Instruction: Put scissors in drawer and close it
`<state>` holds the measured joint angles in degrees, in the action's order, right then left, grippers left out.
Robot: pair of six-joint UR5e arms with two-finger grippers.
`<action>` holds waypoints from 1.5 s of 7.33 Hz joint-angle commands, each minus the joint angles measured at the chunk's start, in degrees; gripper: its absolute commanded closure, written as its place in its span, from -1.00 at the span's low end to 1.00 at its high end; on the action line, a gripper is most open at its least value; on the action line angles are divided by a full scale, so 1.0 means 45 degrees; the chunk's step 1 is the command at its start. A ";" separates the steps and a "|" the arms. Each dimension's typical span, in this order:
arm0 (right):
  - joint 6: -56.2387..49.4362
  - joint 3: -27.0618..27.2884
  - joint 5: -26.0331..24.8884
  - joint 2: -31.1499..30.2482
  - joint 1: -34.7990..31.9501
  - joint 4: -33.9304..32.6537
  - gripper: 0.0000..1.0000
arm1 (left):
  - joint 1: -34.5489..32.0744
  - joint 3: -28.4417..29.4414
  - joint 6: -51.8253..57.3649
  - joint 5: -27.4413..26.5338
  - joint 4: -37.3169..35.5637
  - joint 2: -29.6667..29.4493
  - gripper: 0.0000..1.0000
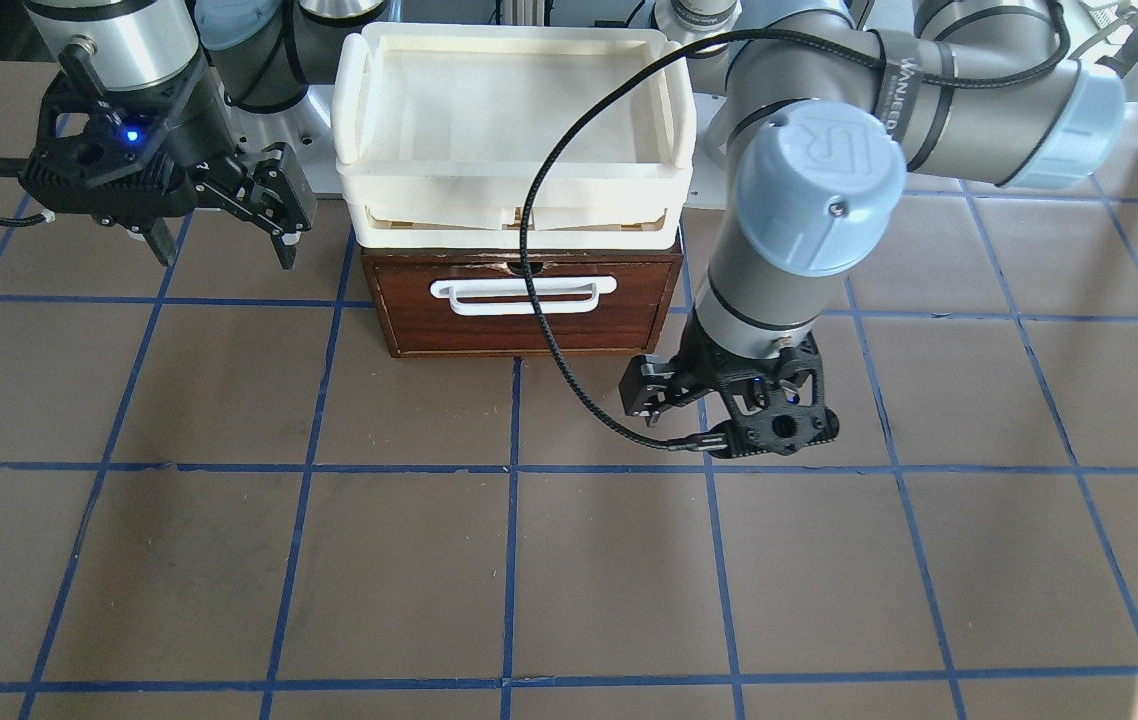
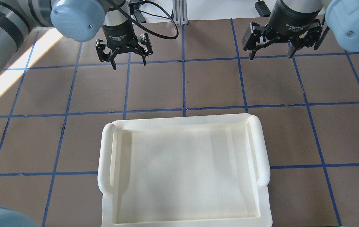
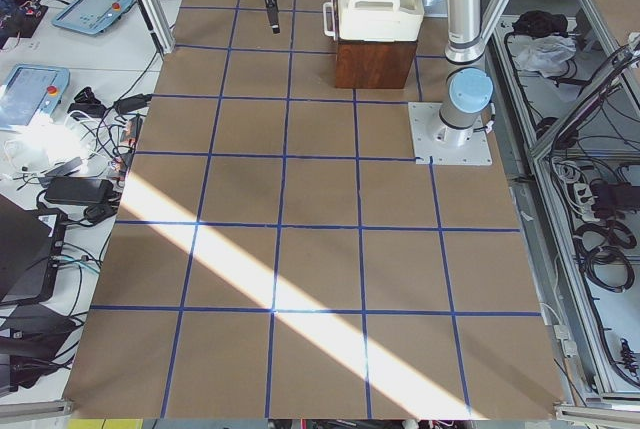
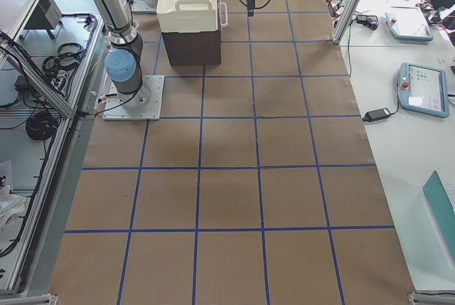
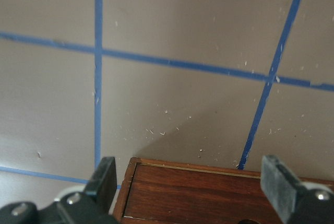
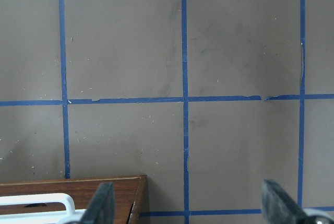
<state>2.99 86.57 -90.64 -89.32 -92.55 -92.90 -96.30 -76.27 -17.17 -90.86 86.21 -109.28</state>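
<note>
The drawer (image 1: 519,320) has a dark reddish-brown front and a white bar handle (image 1: 524,296), and it sits pushed in flush with its wooden cabinet. The scissors show in no view. My left gripper (image 2: 129,63) is open and empty. It hangs over the table just beside the cabinet's end (image 1: 689,400), and the left wrist view shows a wooden corner (image 5: 209,192) between its fingers. My right gripper (image 2: 270,55) is open and empty, off the cabinet's other end (image 1: 224,250). The right wrist view shows part of the drawer front (image 6: 78,190).
A cream-white plastic tray (image 1: 514,170) with two side handles sits on top of the cabinet and hides it in the overhead view (image 2: 261,148). A black cable (image 1: 539,330) hangs across the drawer front. The brown table (image 1: 569,570) carries a blue tape grid.
</note>
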 commanded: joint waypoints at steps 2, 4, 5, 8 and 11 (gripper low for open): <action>0.0000 0.0000 0.0006 0.0005 0.0000 0.0000 -1.00 | 0.1437 -0.0394 0.0995 -0.0121 -0.0586 0.1194 -1.00; 0.0000 0.0000 0.0006 0.0005 0.0000 0.0000 -1.00 | 0.1575 -0.1231 0.2602 -0.0122 -0.0154 0.2169 -1.00; -0.0020 0.0000 -0.0013 0.0005 0.0000 0.0000 -1.00 | 0.1788 -0.1719 0.3513 -0.0141 0.0021 0.2696 -1.00; 0.0000 0.0000 -0.0032 -0.0014 0.0000 0.0000 -1.00 | 0.1927 -0.2251 0.4186 -0.0142 0.0977 0.4124 -1.00; -0.0020 0.0000 -0.0032 -0.0014 0.0000 -0.0019 -1.00 | 0.2179 -0.3089 0.4786 -0.0102 0.0921 0.4576 -1.00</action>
<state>2.97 86.57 -90.75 -89.35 -92.55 -92.98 -87.16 -88.66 2.38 -91.37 90.39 -89.43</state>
